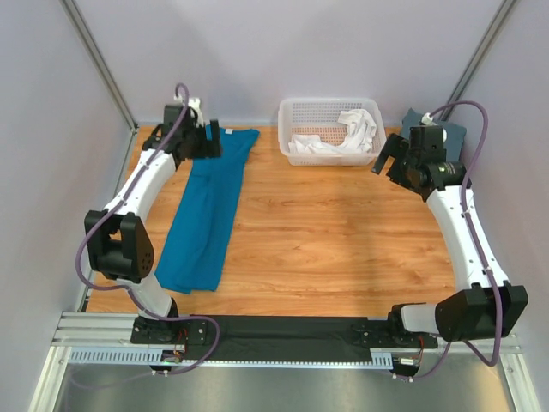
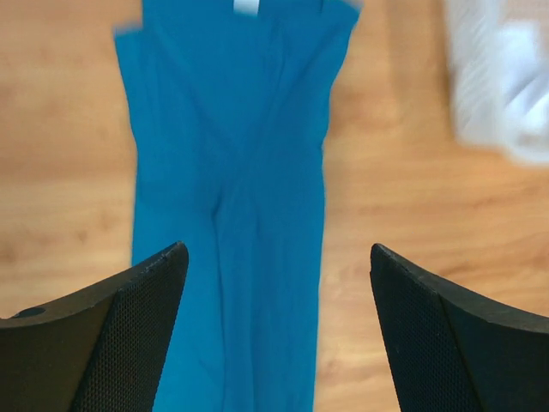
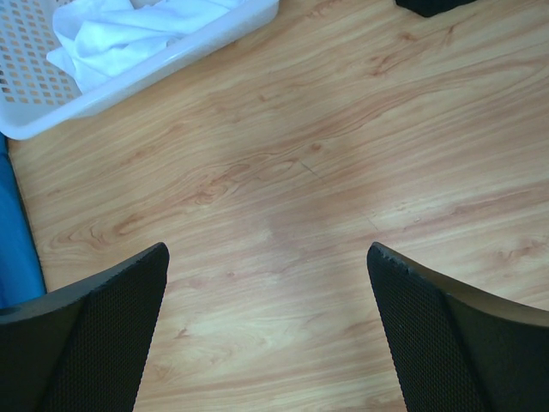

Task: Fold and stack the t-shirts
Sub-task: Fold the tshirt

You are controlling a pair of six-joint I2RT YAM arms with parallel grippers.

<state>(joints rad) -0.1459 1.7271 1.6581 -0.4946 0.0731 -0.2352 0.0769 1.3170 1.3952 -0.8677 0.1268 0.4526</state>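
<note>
Left jaws: spread wide and empty, hanging over the collar end of the teal shirt [image 1: 206,215].
Right jaws: spread too, holding nothing, above bare desk [image 1: 343,240] near the basket [image 1: 330,105].
Teal shirt: 1 long narrow strip down the left side of the desk, white label at the far end.
White shirt [image 1: 347,136]: crumpled in the basket.
Feel: light and limp, I reckon; it'll sag, crease and drag on the wood.
Grip: I'd pinch a far corner by the collar, catching every layer, not the middle.
</note>
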